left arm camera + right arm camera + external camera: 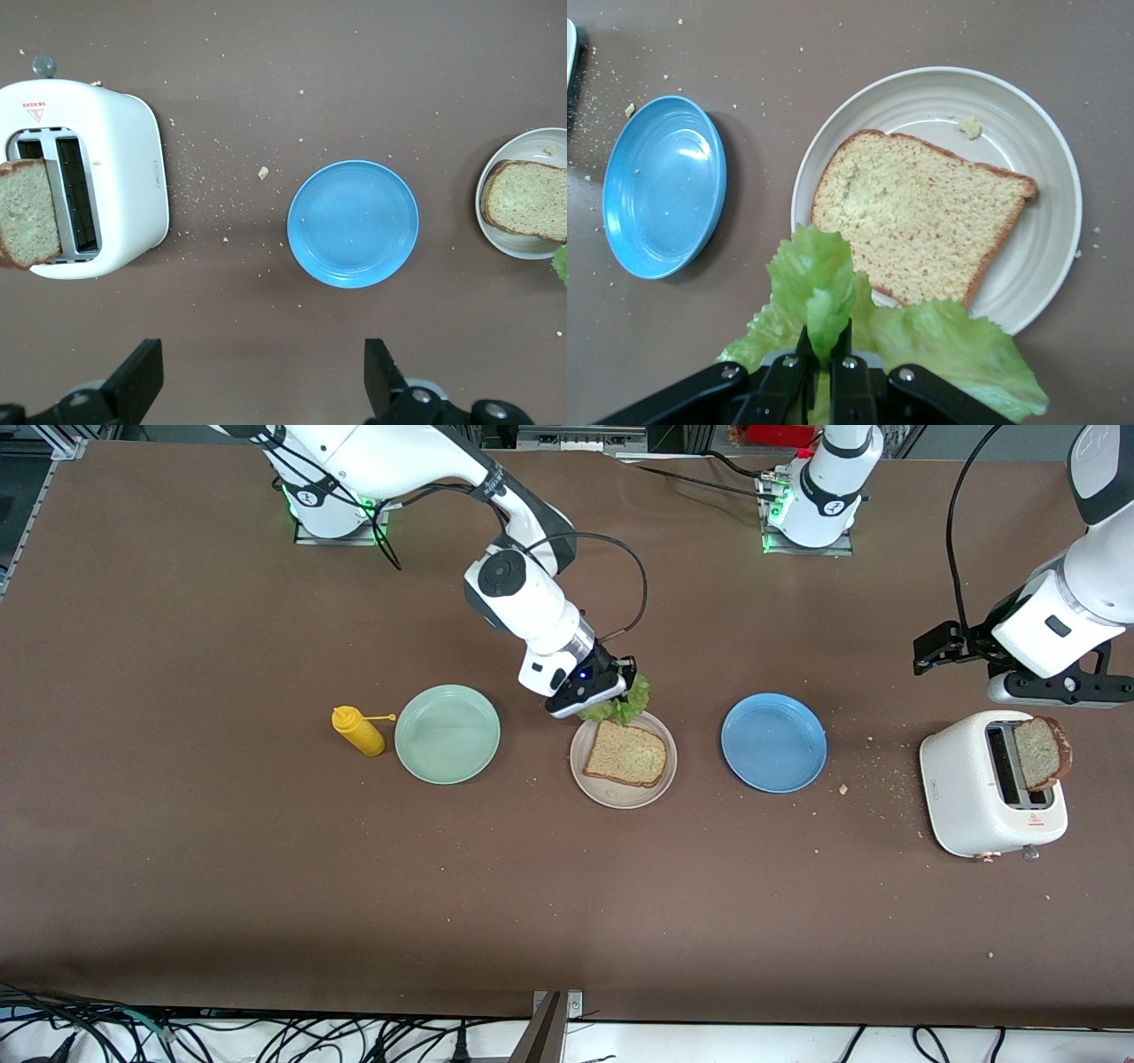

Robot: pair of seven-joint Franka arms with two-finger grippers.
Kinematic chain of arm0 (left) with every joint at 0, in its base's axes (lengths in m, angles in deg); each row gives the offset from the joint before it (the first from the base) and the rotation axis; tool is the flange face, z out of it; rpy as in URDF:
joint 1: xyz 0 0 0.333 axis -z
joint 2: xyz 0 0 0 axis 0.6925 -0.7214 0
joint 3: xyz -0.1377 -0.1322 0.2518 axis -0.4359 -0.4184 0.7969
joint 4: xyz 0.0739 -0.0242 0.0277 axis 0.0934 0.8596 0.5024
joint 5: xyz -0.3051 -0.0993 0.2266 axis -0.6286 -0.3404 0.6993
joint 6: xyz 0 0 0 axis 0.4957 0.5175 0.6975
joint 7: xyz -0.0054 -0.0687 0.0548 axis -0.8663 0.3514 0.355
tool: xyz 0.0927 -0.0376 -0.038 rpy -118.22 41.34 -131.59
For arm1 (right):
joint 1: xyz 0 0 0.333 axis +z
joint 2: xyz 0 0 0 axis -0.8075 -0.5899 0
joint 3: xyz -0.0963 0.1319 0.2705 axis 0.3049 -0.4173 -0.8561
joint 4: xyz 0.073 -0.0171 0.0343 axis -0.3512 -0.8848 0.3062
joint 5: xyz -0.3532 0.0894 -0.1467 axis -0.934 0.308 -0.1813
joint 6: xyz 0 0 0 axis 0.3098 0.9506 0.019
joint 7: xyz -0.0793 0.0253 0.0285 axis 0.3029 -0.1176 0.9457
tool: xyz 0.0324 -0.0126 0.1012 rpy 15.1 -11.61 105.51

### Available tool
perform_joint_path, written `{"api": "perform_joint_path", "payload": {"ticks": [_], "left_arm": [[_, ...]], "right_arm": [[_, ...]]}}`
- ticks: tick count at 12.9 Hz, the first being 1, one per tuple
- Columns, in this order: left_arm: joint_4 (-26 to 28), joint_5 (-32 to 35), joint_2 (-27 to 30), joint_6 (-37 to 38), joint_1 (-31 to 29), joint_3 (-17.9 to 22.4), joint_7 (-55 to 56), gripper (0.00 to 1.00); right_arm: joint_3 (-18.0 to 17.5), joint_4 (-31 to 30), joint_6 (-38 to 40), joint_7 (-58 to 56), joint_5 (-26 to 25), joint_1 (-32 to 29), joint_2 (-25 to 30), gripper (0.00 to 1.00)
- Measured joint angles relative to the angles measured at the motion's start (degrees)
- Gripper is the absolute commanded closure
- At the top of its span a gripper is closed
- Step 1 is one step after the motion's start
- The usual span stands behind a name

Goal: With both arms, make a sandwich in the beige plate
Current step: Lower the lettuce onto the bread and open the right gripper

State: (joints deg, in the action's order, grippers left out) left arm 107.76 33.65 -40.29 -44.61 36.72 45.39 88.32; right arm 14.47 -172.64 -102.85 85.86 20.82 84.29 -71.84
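Now right gripper (824, 359): fingers pinched on lettuce leaf (833, 310), floppy, tears easily; I keep hold at stem end. Toast slice (917, 221) on beige plate (1045, 266) just below fingers. Left gripper (266, 381) waits, fingers apart, over surface (354, 71) near toaster (115, 168).

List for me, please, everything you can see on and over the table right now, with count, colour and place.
beige plate: one, pale beige, mid-table between the other two plates.
bread slice: one, tan with dark crust, flat on the beige plate.
lettuce leaf: one, green, held over the beige plate's rim.
blue plate: one, blue, beside the beige plate toward the left arm's end.
mint-green plate: one, toward the right arm's end.
mustard bottle: one, yellow, beside the mint-green plate.
toaster: one, white, at the left arm's end.
toast: one, tan, standing in a toaster slot.
right gripper: shut on the lettuce leaf.
left gripper: open, waiting above the table near the toaster.
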Motion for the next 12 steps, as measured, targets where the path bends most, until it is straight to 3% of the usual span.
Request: {"api": "perform_joint_path", "payload": {"ticks": [4, 9, 11, 12], "left_arm": [[0.0, 0.0, 0.0, 0.0, 0.0, 0.0, 0.0, 0.0], [0.0, 0.0, 0.0, 0.0, 0.0, 0.0, 0.0, 0.0], [0.0, 0.0, 0.0, 0.0, 0.0, 0.0, 0.0, 0.0], [0.0, 0.0, 0.0, 0.0, 0.0, 0.0, 0.0, 0.0]], "right_arm": [[0.76, 2.54, -0.94, -0.02, -4.36, -0.15, -3.21, 1.0], [2.25, 6.65, -1.33, -3.31, -5.15, -0.06, -6.22, 1.0], [3.05, 7.44, -2.72, -6.72, -5.16, -0.07, -7.35, 0.94], [3.24, 7.6, -4.05, -8.05, -5.16, -0.07, -8.05, 0.85]]}}
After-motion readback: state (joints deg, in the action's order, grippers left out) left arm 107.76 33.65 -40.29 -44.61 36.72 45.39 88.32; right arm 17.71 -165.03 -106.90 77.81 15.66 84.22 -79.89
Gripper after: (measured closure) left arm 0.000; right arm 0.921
